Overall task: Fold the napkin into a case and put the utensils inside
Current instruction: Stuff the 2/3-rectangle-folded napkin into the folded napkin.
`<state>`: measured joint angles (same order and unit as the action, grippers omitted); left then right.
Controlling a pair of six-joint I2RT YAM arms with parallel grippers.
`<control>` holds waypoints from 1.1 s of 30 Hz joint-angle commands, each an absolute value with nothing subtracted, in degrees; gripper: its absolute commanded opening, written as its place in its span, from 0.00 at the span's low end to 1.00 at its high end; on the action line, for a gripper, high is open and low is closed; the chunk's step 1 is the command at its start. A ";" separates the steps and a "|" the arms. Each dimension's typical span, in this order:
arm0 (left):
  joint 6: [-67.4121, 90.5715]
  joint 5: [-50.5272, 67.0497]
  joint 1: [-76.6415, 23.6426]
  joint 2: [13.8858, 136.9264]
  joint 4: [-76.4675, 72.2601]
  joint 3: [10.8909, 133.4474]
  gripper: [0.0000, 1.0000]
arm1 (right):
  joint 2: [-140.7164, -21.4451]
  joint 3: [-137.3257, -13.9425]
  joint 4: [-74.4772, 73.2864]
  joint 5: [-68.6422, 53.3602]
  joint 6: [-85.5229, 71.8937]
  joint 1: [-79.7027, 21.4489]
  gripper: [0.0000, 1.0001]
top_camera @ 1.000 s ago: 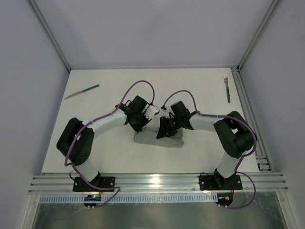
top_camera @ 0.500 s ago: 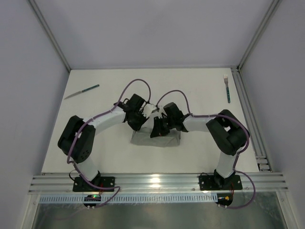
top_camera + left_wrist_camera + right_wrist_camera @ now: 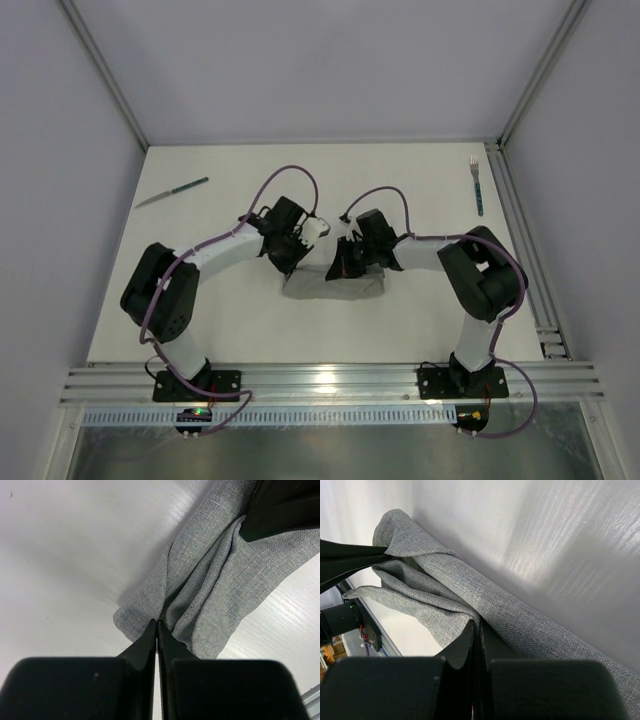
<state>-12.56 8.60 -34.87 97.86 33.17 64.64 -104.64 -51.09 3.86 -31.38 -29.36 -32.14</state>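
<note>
Grey napkin [image 3: 330, 290] lay mid-worktop, long axis parallel to near edge. Left gripper [image 3: 157, 625] and right gripper [image 3: 476, 626] side by side, each pinching fabric along far edge.

The scene is lit brightly and evenly from above. Glare is seen on the metal rail [image 3: 320, 378] and streaked across the table [image 3: 560, 540] in the right wrist view. Soft shadows are cast beside the napkin [image 3: 210, 595].

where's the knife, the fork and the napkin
knife [image 3: 172, 193]: top external view, midway along it, where the blade meets the teal handle
fork [image 3: 477, 187]: top external view, middle of its length
napkin [image 3: 330, 291]: top external view, bare grey fabric near its front edge
</note>
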 commanded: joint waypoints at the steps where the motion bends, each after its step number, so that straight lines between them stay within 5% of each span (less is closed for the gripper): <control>1: -14.68 8.44 -34.89 94.92 33.40 65.04 0.00 | -104.68 -50.98 5.53 -29.54 -32.95 -32.08 0.03; 21: -16.26 9.76 -34.89 97.03 32.26 64.60 0.00 | -101.51 -59.50 -4.65 -27.78 -28.66 -32.87 0.03; 33: -17.31 11.25 -34.89 96.68 32.08 63.63 0.00 | -109.95 -59.77 -2.11 -27.25 -29.79 -30.59 0.03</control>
<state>-16.01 9.19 -34.85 97.12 32.95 64.16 -108.62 -58.61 -3.33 -29.10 -29.98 -31.18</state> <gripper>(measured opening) 0.003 0.049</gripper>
